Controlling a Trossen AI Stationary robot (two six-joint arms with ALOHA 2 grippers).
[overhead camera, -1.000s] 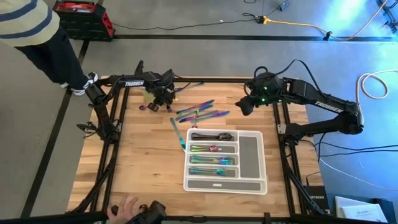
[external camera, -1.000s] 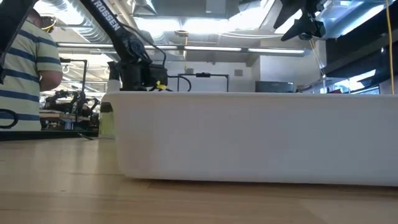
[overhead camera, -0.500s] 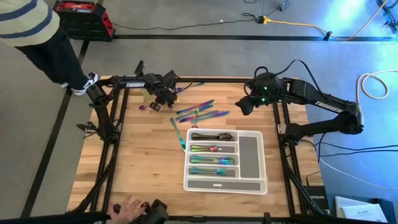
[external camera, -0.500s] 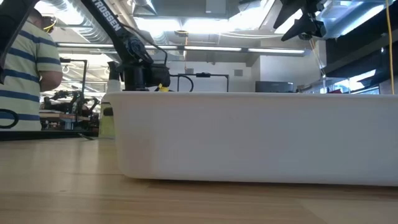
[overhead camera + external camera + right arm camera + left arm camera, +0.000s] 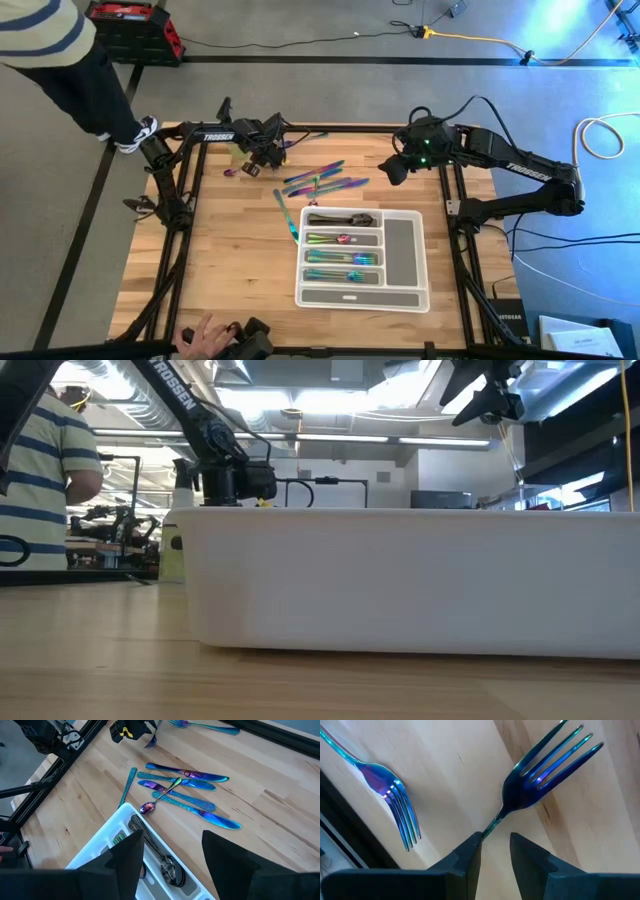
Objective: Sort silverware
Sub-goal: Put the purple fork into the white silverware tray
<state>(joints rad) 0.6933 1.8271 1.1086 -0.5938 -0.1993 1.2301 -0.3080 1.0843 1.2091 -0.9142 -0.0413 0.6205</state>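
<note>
My left gripper is at the table's far left, pointing steeply down, part open over an iridescent fork. A second fork lies flat on the wood beside it. More loose silverware lies in a cluster at the far middle, and one piece lies by the tray's left side. The white tray holds sorted silverware in four of its compartments. My right gripper hangs open, high over the far right, touching nothing. My left gripper holds its two fingers apart by the fork's slim handle just behind its neck. It comes from above, slanting steeply down, with the fingers along the handle. The fork's head lies beyond the fingertips, on the wood.
A yellow-green spray bottle stands close to my left gripper at the far left. A person in a striped top stands beyond the far left corner, and a hand rests at the near edge. Bare wood lies left of the tray.
My left gripper has tipped a little where it stands. My right arm has kept still.
</note>
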